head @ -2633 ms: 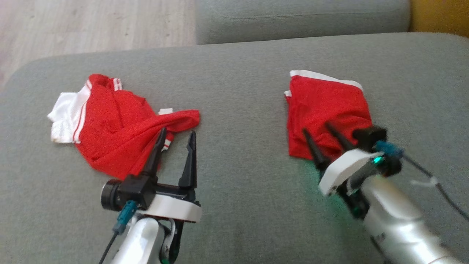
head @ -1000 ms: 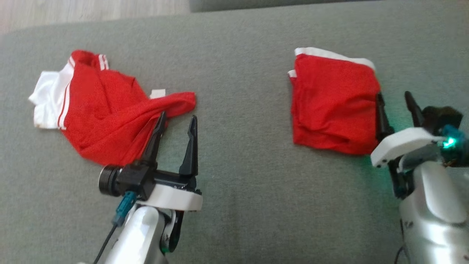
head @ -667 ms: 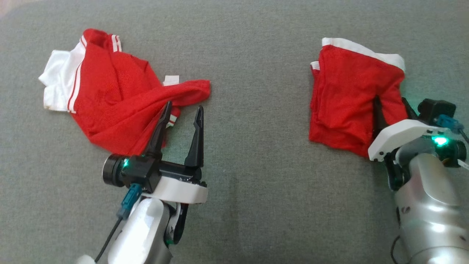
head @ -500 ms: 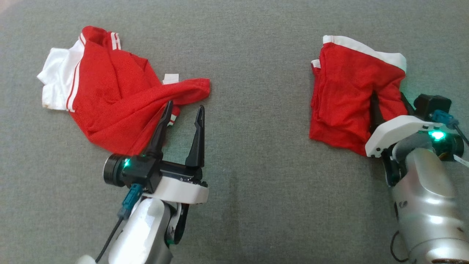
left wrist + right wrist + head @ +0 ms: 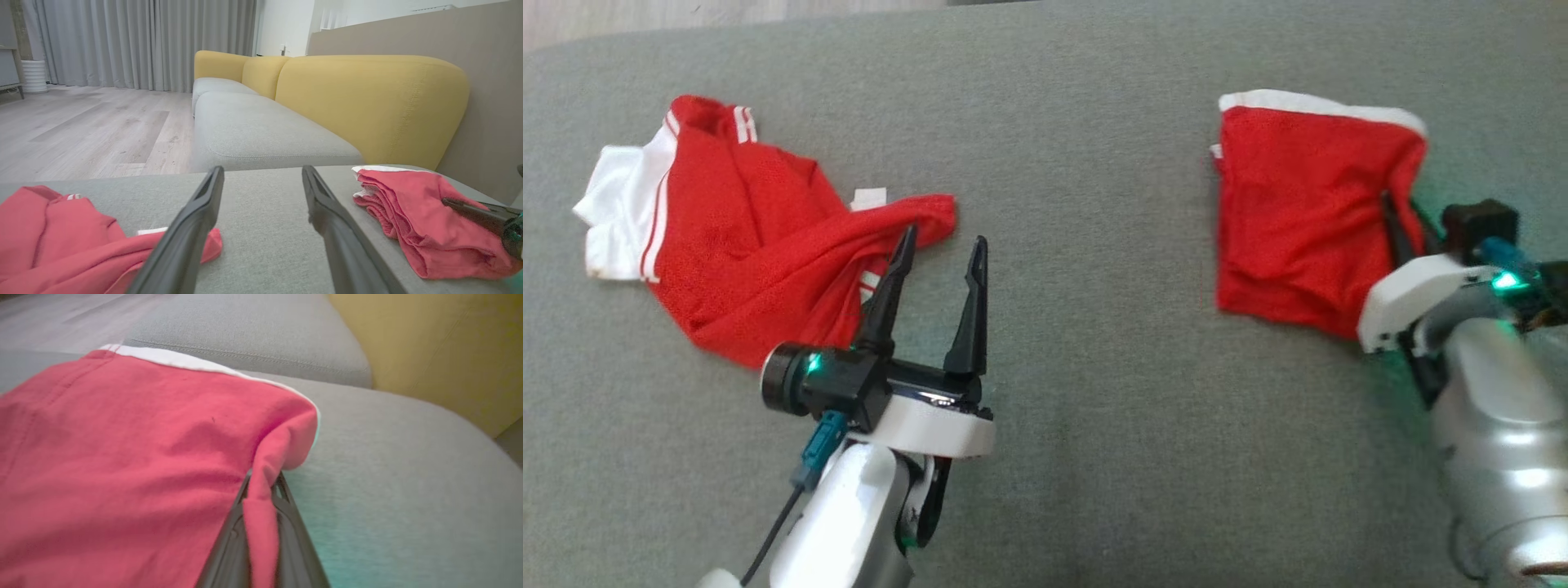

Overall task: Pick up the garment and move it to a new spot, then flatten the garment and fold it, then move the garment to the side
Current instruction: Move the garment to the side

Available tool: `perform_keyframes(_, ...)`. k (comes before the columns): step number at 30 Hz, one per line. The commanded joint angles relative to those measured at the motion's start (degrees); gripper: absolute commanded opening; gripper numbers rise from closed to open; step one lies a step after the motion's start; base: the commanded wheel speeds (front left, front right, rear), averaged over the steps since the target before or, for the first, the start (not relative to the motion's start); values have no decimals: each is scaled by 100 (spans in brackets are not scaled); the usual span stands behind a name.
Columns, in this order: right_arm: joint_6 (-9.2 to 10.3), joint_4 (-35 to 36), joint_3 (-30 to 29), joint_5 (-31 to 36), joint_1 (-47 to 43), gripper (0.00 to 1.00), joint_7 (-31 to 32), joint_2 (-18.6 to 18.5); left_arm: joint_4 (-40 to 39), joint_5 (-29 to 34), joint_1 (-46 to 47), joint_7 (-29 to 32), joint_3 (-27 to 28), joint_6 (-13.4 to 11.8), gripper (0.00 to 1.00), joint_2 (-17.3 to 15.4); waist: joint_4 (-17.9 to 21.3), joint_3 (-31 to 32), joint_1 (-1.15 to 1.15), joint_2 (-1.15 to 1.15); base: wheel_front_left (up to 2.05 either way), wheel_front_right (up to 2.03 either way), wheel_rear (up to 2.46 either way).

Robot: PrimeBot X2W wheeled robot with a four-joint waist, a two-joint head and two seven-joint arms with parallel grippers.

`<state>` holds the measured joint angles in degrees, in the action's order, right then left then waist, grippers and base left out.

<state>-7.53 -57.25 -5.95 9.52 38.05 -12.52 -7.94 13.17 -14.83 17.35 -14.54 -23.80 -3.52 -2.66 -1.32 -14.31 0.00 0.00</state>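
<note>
On the right half of the grey cushion (image 5: 1078, 327), from the head camera, I see the folded garment (image 5: 1307, 204) lying as a red block with its white band along the far edge. Its longer side runs roughly away from me. My right pincer (image 5: 1398, 214) is at the block's right-hand edge, so nearly all the cloth lies to the left of the grip, and bare cushion is just beside it on the right. My left pincer (image 5: 944, 237) hangs wide open and holds nothing. It sits close to the tail of a second, crumpled garment (image 5: 743, 261) and well apart from the folded one, so the right arm is plainly the nearer. From the left wrist camera I look between the parted fingers across the cushion. The folded garment (image 5: 412, 212) shows as a stack of layers off to the right, with a dark finger of the other arm reaching in at its near right side. From the right wrist camera the matter is settled: both fingers are pressed together with a ridge of red cloth pinched between them, at the folded garment's (image 5: 135, 457) right border. I judge that a sideways pull will trail the stack behind the grip, and the lower layers could lag.
</note>
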Motion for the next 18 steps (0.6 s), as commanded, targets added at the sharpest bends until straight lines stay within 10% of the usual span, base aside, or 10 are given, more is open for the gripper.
perform_keyframes(1,4,194,150,55,175,0,-91,-102,-208,-34,168,-46,134,-7,100,-21,54,43,0,0,0,0,0)
perform_keyframes(18,4,-341,1788,-423,585,0,177,-2440,-325,-115,389,-46,-195,-73,100,-21,-57,-287,0,0,0,0,0)
